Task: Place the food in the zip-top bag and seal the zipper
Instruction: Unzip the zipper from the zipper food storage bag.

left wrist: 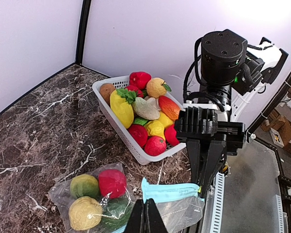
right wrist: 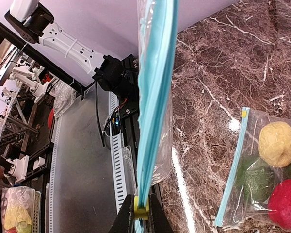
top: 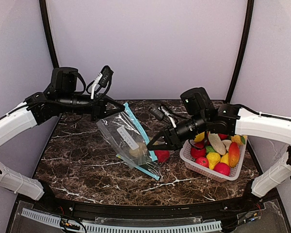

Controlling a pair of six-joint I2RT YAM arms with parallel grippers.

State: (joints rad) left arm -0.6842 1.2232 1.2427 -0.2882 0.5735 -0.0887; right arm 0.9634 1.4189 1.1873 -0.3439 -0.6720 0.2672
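A clear zip-top bag (top: 123,133) with a blue zipper strip (right wrist: 155,97) is stretched in the air between my two grippers. My left gripper (top: 120,110) is shut on its upper end, with the strip just past its fingertips in the left wrist view (left wrist: 145,218). My right gripper (top: 154,143) is shut on the yellow slider (right wrist: 141,211) at the lower end. A second bag (left wrist: 94,199) lies on the table below, holding yellow, green and red food (right wrist: 276,145). More food (top: 214,158) fills the white basket (top: 199,170).
The basket (left wrist: 121,121) stands at the right of the marble table. The table's front edge with a slotted cable rail (top: 136,225) runs close below the held bag. Purple walls enclose the back and sides.
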